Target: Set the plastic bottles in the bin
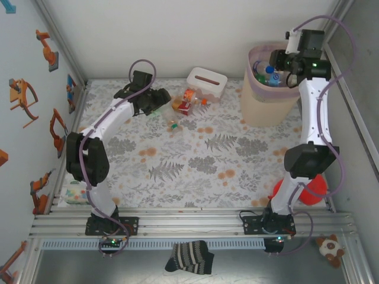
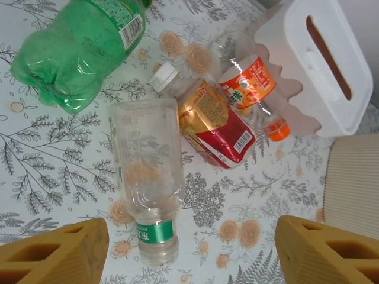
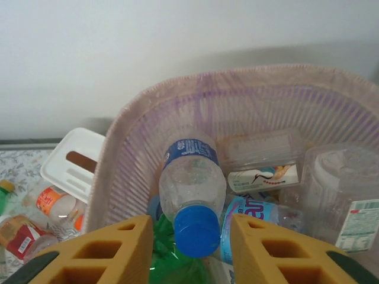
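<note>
Several plastic bottles lie at the back of the table. In the left wrist view a clear bottle with a green neck band [image 2: 145,177] lies nearest, between the open fingers [image 2: 56,254] of my left gripper [image 2: 189,254] and closer to the left one. Beyond it are a green bottle [image 2: 77,53], a red-labelled amber bottle [image 2: 216,124] and an orange-capped bottle [image 2: 254,89]. From above, my left gripper [image 1: 157,100] hovers just left of this cluster [image 1: 180,109]. My right gripper [image 3: 192,254] is open over the beige bin [image 1: 266,100], a blue-capped bottle [image 3: 192,189] lying loose below it among several others.
A white tissue box [image 1: 207,83] stands behind the bottles, left of the bin [image 2: 352,183]. A red object [image 1: 311,186] lies by the right arm's base. A striped sock [image 1: 189,257] and a plush toy [image 1: 328,248] lie in front of the rail. Walls close in on three sides.
</note>
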Action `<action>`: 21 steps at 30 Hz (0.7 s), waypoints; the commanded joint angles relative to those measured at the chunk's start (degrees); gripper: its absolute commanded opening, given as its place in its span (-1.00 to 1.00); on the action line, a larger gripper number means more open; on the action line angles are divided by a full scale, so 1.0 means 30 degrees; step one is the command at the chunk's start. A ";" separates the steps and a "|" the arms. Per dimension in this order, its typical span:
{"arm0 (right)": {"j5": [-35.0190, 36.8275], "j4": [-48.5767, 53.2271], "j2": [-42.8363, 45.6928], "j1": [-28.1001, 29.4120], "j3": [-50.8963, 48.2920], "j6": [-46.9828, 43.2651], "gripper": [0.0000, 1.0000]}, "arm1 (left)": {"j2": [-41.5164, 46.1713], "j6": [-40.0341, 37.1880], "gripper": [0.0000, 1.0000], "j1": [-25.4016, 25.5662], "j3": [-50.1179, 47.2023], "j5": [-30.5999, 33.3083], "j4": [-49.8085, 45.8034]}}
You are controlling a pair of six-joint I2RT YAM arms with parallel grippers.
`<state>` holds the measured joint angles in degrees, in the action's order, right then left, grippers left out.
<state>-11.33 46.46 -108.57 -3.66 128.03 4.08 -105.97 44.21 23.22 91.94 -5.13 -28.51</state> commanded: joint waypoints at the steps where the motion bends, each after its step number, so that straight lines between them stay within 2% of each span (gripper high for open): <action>1: 0.0203 -0.0215 -0.1209 0.0039 -0.0139 -0.0149 -0.26 | -0.0486 -0.0087 0.48 0.0023 0.0852 -0.0103 -0.0687; 7: 0.0208 0.0332 -0.2745 0.0033 -0.0091 -0.0276 -0.32 | -0.0828 0.0001 0.49 0.0007 0.0738 -0.0295 -0.0720; 14: -0.0038 -0.0134 -0.1486 0.0048 -0.0770 -0.0033 -0.33 | -0.1418 0.0059 0.52 -0.0094 0.0857 0.0080 -0.0793; 21: -0.0425 0.0120 0.0432 0.0050 -0.0788 0.0136 -0.32 | -0.2629 0.0655 0.61 -0.0124 0.2123 0.1340 -0.1656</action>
<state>-11.97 46.17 -112.44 -3.51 125.80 3.90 -112.29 44.77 23.20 95.35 -3.51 -30.74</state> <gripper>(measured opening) 0.340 0.800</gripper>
